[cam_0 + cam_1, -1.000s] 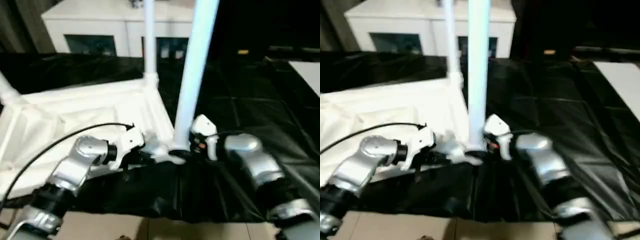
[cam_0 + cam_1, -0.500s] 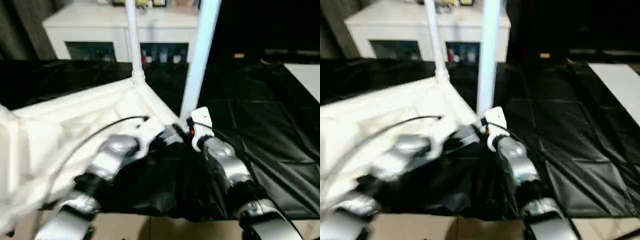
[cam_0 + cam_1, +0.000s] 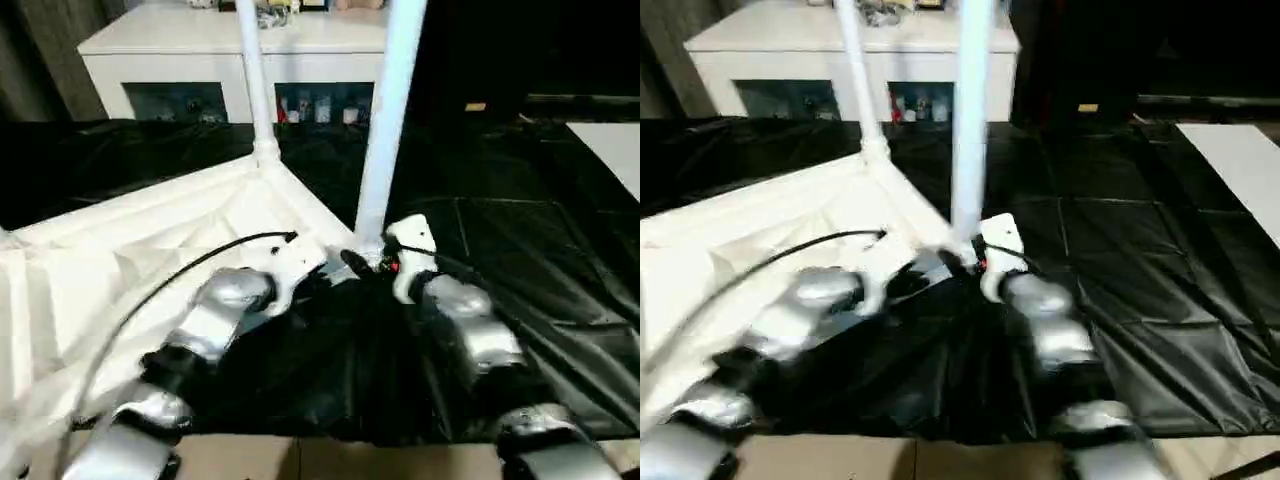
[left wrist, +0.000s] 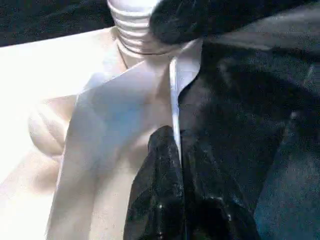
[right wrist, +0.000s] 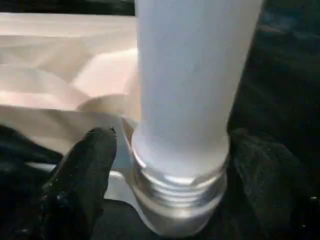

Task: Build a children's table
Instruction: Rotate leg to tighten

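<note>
The children's table top (image 3: 150,250) lies upside down on a black sheet, ribbed underside up. One white leg (image 3: 252,80) stands in the far corner socket. A second leg (image 3: 388,120) stands in the near right corner. My right gripper (image 3: 372,262) is at that leg's base; in the right wrist view its fingers (image 5: 80,180) flank the threaded collar (image 5: 180,195), open around the leg. My left gripper (image 3: 325,268) is beside it at the same corner. In the left wrist view its finger (image 4: 157,190) presses against the top's thin rim (image 4: 172,100), shut on it.
A white cabinet (image 3: 230,60) with glass doors stands behind the table top. The black sheet (image 3: 530,250) spreads to the right, with a white board (image 3: 612,150) at its far right edge. A black cable (image 3: 180,270) arcs over my left forearm.
The head view has shifted. My left forearm, which lay across from the left, now points away from me toward the corner. Both grippers stay at the near right corner.
</note>
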